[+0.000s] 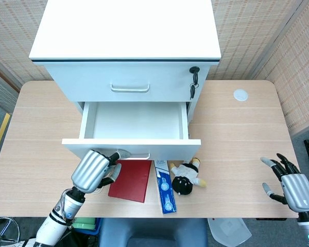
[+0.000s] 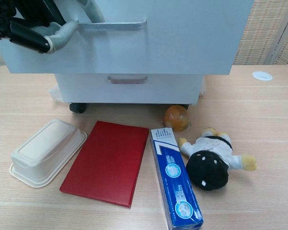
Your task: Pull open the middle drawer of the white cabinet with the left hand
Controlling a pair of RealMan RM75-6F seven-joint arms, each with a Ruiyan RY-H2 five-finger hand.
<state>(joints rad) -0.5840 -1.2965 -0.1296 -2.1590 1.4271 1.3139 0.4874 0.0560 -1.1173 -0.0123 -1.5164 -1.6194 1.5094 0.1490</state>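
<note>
Wooden table: left robot hand grips open middle drawer's handle.

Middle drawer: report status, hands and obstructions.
Left hand grips the handle. Middle drawer pulled well out. Right hand open, idle. Nothing blocking the drawer.

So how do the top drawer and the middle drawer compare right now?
The top drawer sits flush in the cabinet; the middle drawer is pulled out, its inside showing bare in the head view. The top drawer's handle is free; the left hand holds the middle drawer's handle. A key sits beside the top drawer only. Both have white fronts with similar bar handles.
</note>
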